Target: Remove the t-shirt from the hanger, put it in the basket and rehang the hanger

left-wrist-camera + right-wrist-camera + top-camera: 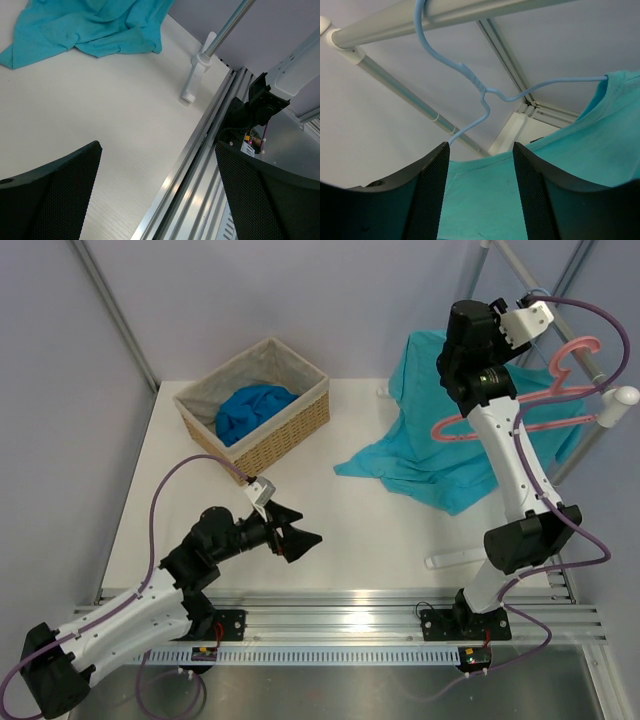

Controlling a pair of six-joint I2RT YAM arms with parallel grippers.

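Observation:
The teal t-shirt [430, 440] hangs at the back right and its lower part drapes onto the white table; its edge shows in the left wrist view [90, 25]. In the right wrist view the light-blue wire hanger [485, 92] hooks over the rack rod [445, 17], with the t-shirt [560, 165] still on it. My right gripper [480, 147] is raised at the collar, open, with the collar fabric between its fingers. My left gripper [300, 525] is open and empty, raised over the table's middle, also shown in its own wrist view [157, 145].
A wicker basket [285, 435] at the back left holds a royal-blue cloth [250, 410]. A pink plastic hanger [520, 405] hangs on the rack by the right arm. The rack's white foot [465, 558] lies on the table. An aluminium rail [340, 620] runs along the near edge.

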